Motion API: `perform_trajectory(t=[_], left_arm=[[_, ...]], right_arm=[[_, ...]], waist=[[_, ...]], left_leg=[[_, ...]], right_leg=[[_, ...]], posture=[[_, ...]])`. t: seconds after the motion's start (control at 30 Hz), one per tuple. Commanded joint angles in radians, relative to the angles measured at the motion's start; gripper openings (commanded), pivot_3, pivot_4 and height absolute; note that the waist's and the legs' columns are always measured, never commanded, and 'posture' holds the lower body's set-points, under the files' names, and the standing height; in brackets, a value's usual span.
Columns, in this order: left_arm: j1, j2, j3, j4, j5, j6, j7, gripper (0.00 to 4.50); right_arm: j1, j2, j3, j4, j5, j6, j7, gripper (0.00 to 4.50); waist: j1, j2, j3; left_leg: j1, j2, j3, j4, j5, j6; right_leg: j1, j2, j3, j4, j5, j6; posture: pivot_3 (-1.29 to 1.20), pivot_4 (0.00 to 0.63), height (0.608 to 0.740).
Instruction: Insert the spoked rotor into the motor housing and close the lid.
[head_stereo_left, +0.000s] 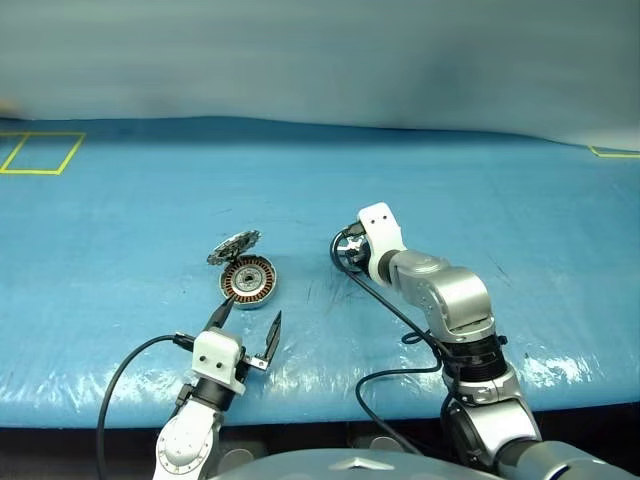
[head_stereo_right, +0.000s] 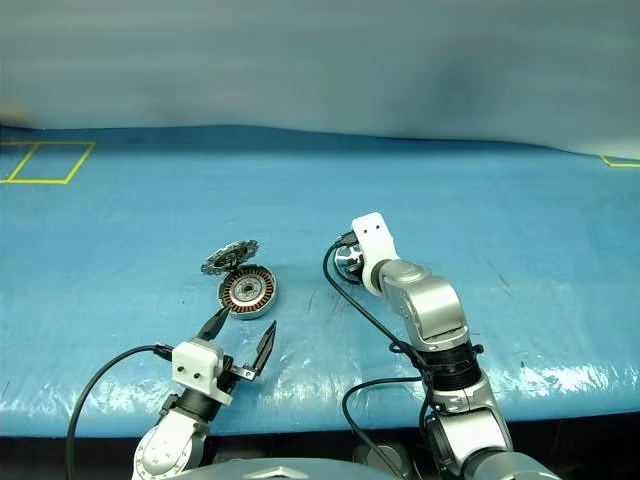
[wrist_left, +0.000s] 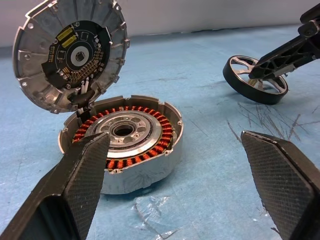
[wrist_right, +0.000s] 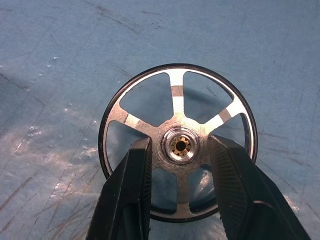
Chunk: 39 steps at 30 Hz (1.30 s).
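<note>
Plainly, the spoked rotor (wrist_right: 177, 145) is held tilted at the blue table cover (head_stereo_left: 500, 200), well to the right of the motor housing (wrist_left: 122, 142), and the right gripper (wrist_right: 179, 150) hangs over it with one black finger on each side of the hub. The fingers stand part-closed and at the hub, and they already press on it. The likely trouble is a poor pinch: the hub is small and round, so if the fingers hold it off-centre it could squirt out sideways, or the rotor could tip further and drag on the cover when lifted. A finger could also catch on a spoke and skid the whole wheel away. Later, a tilted rotor would probably jam on the copper windings rather than drop over the housing's central hub. The lid (wrist_left: 70, 52) stands open, upright at the housing's far rim with its patterned inside showing, so a careless approach could knock it shut too soon. The right arm reaches forward with its wrist bent steeply down over the rotor. The left gripper (head_stereo_left: 245, 335) sits low and level just short of the housing, fingers spread wide and empty.
</note>
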Motion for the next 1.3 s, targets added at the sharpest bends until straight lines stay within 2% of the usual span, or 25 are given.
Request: perform_trajectory(t=[0.03, 0.13, 0.27, 0.37, 0.53, 0.6, 0.8, 0.97, 1.3], left_arm=[[0.005, -0.002, -0.005, -0.015, 0.0, -0.026, 0.006, 4.5], [0.007, -0.001, -0.007, -0.014, 0.001, -0.027, 0.005, 4.5], [0.006, 0.002, -0.006, -0.018, 0.001, -0.028, 0.002, 4.5], [0.006, 0.006, -0.002, -0.026, -0.001, -0.026, 0.001, 4.5], [0.001, 0.018, 0.006, -0.038, -0.004, -0.024, -0.004, 4.5], [-0.005, 0.021, 0.008, -0.041, -0.005, -0.02, -0.007, 4.5], [-0.018, 0.025, 0.01, -0.039, -0.008, -0.014, -0.012, 4.5], [-0.015, 0.02, 0.014, -0.044, -0.003, -0.016, -0.003, 4.5], [0.025, -0.001, 0.033, -0.05, 0.001, -0.026, 0.039, 4.5]], right_arm=[[0.053, -0.027, 0.054, 0.017, 0.013, 0.077, 0.025, 1.36], [0.063, -0.051, 0.078, -0.006, -0.002, 0.047, 0.025, 1.36], [0.04, -0.078, 0.046, -0.083, 0.026, -0.008, 0.07, 1.36], [0.011, -0.144, 0.051, -0.165, 0.069, -0.054, 0.164, 1.36], [-0.028, -0.341, 0.154, -0.337, 0.178, -0.081, 0.394, 1.34], [-0.039, -0.365, 0.191, -0.383, 0.207, -0.103, 0.441, 1.34], [-0.094, -0.271, 0.285, -0.395, 0.22, -0.147, 0.439, 1.34], [-0.155, -0.173, 0.368, -0.322, 0.183, -0.197, 0.41, 1.34], [-0.218, -0.079, 0.449, -0.125, 0.094, -0.328, 0.405, 1.34]], waist=[[0.002, 0.0, -0.001], [0.005, 0.0, -0.001], [0.008, 0.0, -0.001], [0.009, 0.002, 0.003], [0.009, 0.01, 0.008], [0.008, 0.01, 0.008], [0.01, 0.01, 0.008], [0.01, 0.01, 0.008], [0.009, 0.01, 0.008]], left_leg=[[0.0, 0.0, 0.0, -0.001, 0.0, 0.0], [0.0, 0.0, 0.0, -0.002, -0.001, 0.001], [-0.001, 0.0, 0.0, -0.002, -0.003, 0.001], [-0.003, 0.0, 0.0, -0.001, -0.003, 0.001], [-0.01, 0.0, 0.0, -0.001, -0.003, 0.001], [-0.012, 0.0, 0.0, -0.002, -0.003, 0.001], [-0.016, 0.0, 0.0, 0.0, -0.003, 0.001], [-0.016, 0.0, 0.0, 0.001, -0.003, 0.001], [-0.016, 0.0, 0.0, 0.001, -0.003, 0.001]], right_leg=[[0.0, 0.0, 0.0, -0.001, 0.0, 0.0], [0.0, 0.0, 0.0, -0.002, -0.001, -0.001], [0.0, 0.0, 0.0, -0.003, -0.002, -0.001], [-0.001, 0.0, 0.0, -0.003, -0.002, -0.001], [-0.004, 0.0, 0.0, -0.002, -0.002, -0.001], [-0.006, 0.001, -0.001, -0.001, -0.002, -0.001], [-0.01, 0.001, 0.0, -0.001, -0.001, 0.001], [-0.01, 0.001, 0.0, -0.001, 0.0, 0.001], [-0.01, 0.001, -0.001, 0.0, 0.0, 0.002]], posture=[[0.0, 0.15, 0.74], [0.0, 0.15, 0.74], [0.0, 0.15, 0.74], [0.0, 0.15, 0.74], [0.0, 0.15, 0.74], [0.0, 0.15, 0.74], [0.0, 0.15, 0.74], [0.0, 0.15, 0.74], [0.0, 0.15, 0.74]])
